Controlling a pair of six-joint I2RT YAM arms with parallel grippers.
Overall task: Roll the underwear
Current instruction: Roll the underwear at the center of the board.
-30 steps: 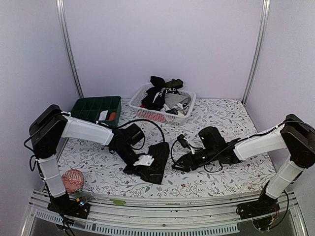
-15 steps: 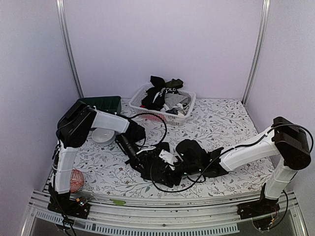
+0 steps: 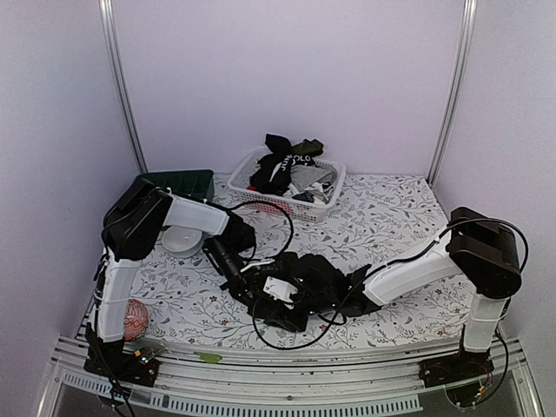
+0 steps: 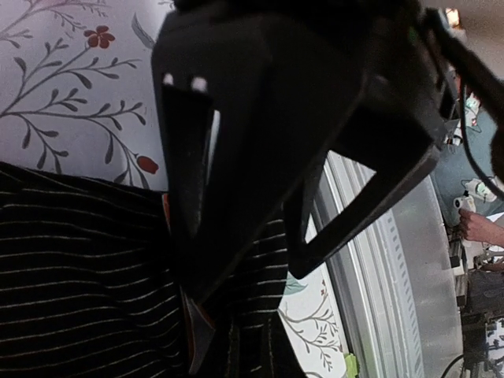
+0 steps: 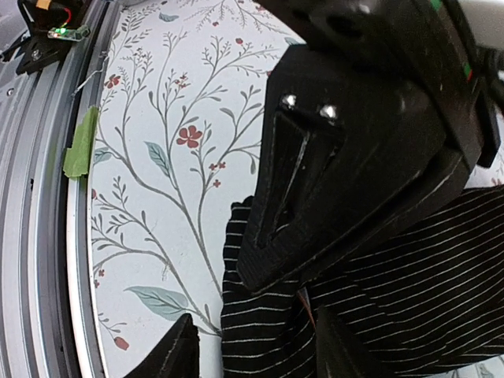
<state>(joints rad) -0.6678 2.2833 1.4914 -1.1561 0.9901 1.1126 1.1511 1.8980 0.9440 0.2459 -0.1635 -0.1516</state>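
On the table [image 3: 391, 208], left jaws pinch the black striped underwear [image 4: 79, 268]; right jaws stand spread over its edge.

You had a counter [image 3: 408, 217] covered in a white cloth printed with leafy twigs and small red flowers. A white lattice basket [image 3: 278, 207] sat at its back middle. A dark green tray [image 3: 187, 181] stood at the back left, with a white dish [image 3: 181, 241] just in front of it. Black pin-striped underwear [image 5: 394, 268] lay bunched near the front middle. A pinkish-red ball [image 3: 132, 320] rested at the front left corner.
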